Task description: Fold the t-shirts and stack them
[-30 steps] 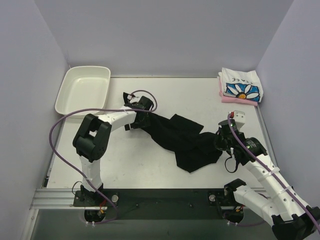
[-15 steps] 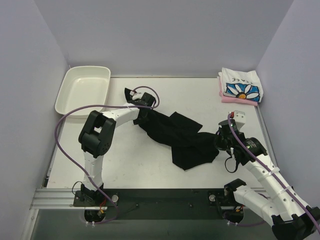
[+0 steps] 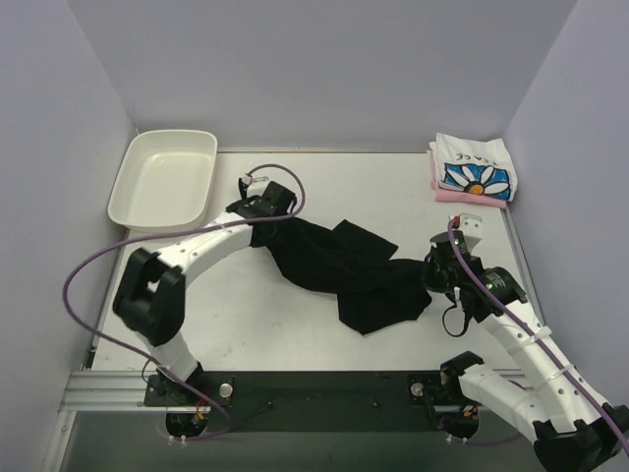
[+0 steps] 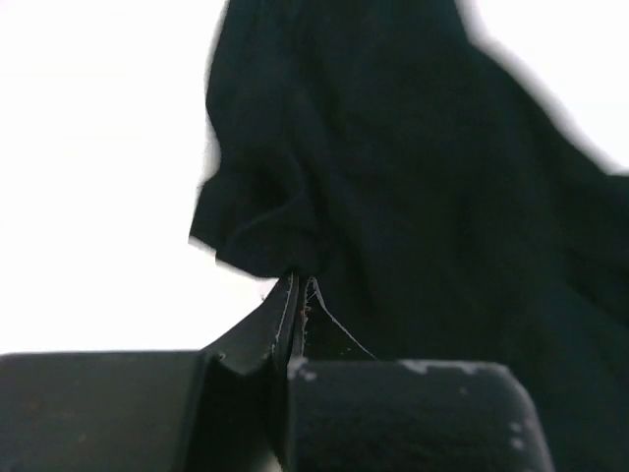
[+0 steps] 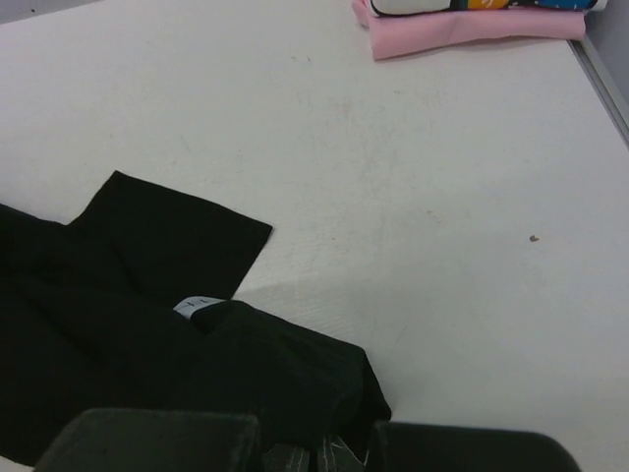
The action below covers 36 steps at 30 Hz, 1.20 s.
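The black shirt (image 3: 344,270) lies crumpled across the middle of the tabletop (image 3: 295,324), stretched between the two arms. From above, the left pincer (image 3: 260,228) meets its 10 o'clock end and the right pincer (image 3: 429,278) its 3 o'clock end, but this view hides the jaws of both.

The left wrist view settles the first: the left pincer's fingers are clenched, with a fold of black cloth nipped between the tips. The rest of the shirt spreads up and away toward 1 o'clock.

The right wrist view shows the right pincer clenched on a bunched edge of the same shirt at the bottom of the frame. It also shows a small white tag (image 5: 197,305) peeping out of the folds, which the top view does not.

At the tabletop's 2 o'clock corner the daisy shirt (image 3: 475,169) sits folded on the pink shirt (image 3: 470,197). The right wrist view shows the pink one plainly but only a sliver of the daisy one. The tray (image 3: 162,177) at 10 o'clock shows only from above.
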Available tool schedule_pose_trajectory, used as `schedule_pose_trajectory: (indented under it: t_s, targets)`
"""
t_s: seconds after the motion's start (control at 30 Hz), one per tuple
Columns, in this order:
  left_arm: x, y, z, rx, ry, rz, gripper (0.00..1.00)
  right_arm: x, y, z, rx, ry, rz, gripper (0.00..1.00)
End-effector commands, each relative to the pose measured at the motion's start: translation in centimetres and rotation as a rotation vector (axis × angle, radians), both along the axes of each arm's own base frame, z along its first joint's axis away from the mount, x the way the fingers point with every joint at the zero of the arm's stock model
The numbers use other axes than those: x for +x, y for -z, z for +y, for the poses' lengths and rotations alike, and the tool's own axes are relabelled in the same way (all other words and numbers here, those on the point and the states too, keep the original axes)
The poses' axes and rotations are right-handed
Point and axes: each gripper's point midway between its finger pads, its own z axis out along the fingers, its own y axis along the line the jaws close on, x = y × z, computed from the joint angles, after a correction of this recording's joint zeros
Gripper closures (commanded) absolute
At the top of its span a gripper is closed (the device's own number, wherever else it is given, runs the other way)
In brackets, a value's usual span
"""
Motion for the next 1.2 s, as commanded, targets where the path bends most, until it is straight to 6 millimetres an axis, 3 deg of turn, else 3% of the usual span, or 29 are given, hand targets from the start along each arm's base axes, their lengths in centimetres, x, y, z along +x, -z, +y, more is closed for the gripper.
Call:
schedule_pose_trajectory:
  t_s: [0.0, 0.1, 0.13, 0.17, 0.2, 0.23, 0.27, 0.33, 0.37, 0.47, 0.5, 0.53, 0.57, 0.6, 0.63, 0.67, 0.7, 0.8, 0.83, 0.9, 0.97, 1.0, 1.03, 1.07, 1.17]
  targets:
    - [-1.4, -15.4, 1.3, -0.124, 0.01, -0.304, 1.0, 2.2, -6.4, 0.3, 0.024, -0.005, -0.143, 1.0]
    - [-3.3, -23.1, 3.1, -0.159, 0.026, -0.425, 1.0, 2.8, -10.1, 0.5, 0.027, -0.024, -0.199, 1.0]
    - [-4.1, -24.4, 3.7, -0.153, 0.036, -0.43, 1.0, 3.1, -12.9, 0.7, 0.049, -0.032, -0.256, 1.0]
    - [-4.4, -28.0, 4.2, -0.176, 0.043, -0.493, 1.0, 3.1, -14.3, 0.6, 0.048, -0.046, -0.285, 1.0]
    - [-5.1, -29.6, 4.6, -0.184, 0.049, -0.517, 1.0, 2.9, -15.7, 0.7, 0.057, -0.058, -0.315, 1.0]
    - [-5.8, -30.5, 5.1, -0.171, 0.067, -0.516, 1.0, 2.6, -18.5, 0.7, 0.085, -0.064, -0.383, 1.0]
    - [-6.3, -32.8, 5.4, -0.196, 0.072, -0.561, 1.0, 2.4, -19.6, 0.6, 0.095, -0.069, -0.413, 1.0]
    - [-7.1, -33.4, 6.1, -0.186, 0.08, -0.562, 1.0, 1.6, -22.4, 0.3, 0.119, -0.075, -0.48, 1.0]
    - [-7.4, -33.2, 6.2, -0.18, 0.08, -0.551, 1.0, 1.3, -22.8, 0.4, 0.128, -0.087, -0.485, 1.0]
    - [-9.0, -31.4, 6.3, -0.218, 0.097, -0.515, 1.0, 0.3, -21.2, 0.6, 0.134, -0.11, -0.422, 1.0]
    - [-9.1, -27.9, 5.3, -0.223, 0.127, -0.447, 1.0, 0.0, -20.4, 0.7, 0.139, -0.11, -0.402, 1.0]
    - [-9.5, -26.5, 4.9, -0.249, 0.129, -0.425, 1.0, -0.7, -19.5, 0.5, 0.141, -0.113, -0.394, 1.0]
    - [-10.5, -25.4, 5.0, -0.279, 0.138, -0.42, 1.0, -0.9, -17.5, 0.3, 0.127, -0.108, -0.352, 1.0]
    - [-11.1, -21.7, 3.9, -0.296, 0.171, -0.349, 1.0, -1.2, -16.4, 0.3, 0.132, -0.102, -0.335, 1.0]
    - [-11.7, -19.7, 3.7, -0.308, 0.165, -0.312, 1.0, -2.0, -15.8, 0.0, 0.137, -0.1, -0.336, 1.0]
    - [-12.5, -18.6, 3.8, -0.324, 0.167, -0.302, 1.0, -2.3, -13.9, -0.1, 0.129, -0.097, -0.296, 1.0]
    - [-13.5, -15.3, 3.4, -0.316, 0.188, -0.23, 1.0, -2.8, -13.0, 0.1, 0.14, -0.11, -0.272, 1.0]
    - [-15.3, -12.4, 2.9, -0.345, 0.197, -0.177, 1.0, -4.1, -9.8, 0.1, 0.15, -0.111, -0.19, 1.0]
    - [-16.2, -10.6, 2.7, -0.341, 0.196, -0.136, 1.0, -4.6, -8.8, 0.0, 0.152, -0.101, -0.157, 1.0]
    - [-16.9, -9.2, 2.8, -0.335, 0.189, -0.107, 1.0, -5.0, -7.1, -0.3, 0.133, -0.084, -0.106, 1.0]
    - [-17.7, -7.3, 3.2, -0.313, 0.168, -0.058, 0.81, -5.1, -6.5, -0.5, 0.121, -0.076, -0.09, 1.0]
    - [-17.7, -6.8, 3.2, -0.31, 0.166, -0.051, 0.64, -5.1, -6.4, -0.5, 0.119, -0.077, -0.086, 1.0]
    - [-17.9, -6.3, 3.2, -0.307, 0.158, -0.036, 0.43, -5.1, -6.5, -0.5, 0.115, -0.077, -0.087, 1.0]
    - [-18.2, -5.4, 3.2, -0.298, 0.16, -0.012, 0.08, -5.0, -6.6, -0.6, 0.108, -0.075, -0.088, 1.0]
    - [-18.5, -4.6, 2.4, -0.302, 0.174, 0.013, 0.07, -4.6, -7.0, -0.7, 0.091, -0.071, -0.092, 1.0]
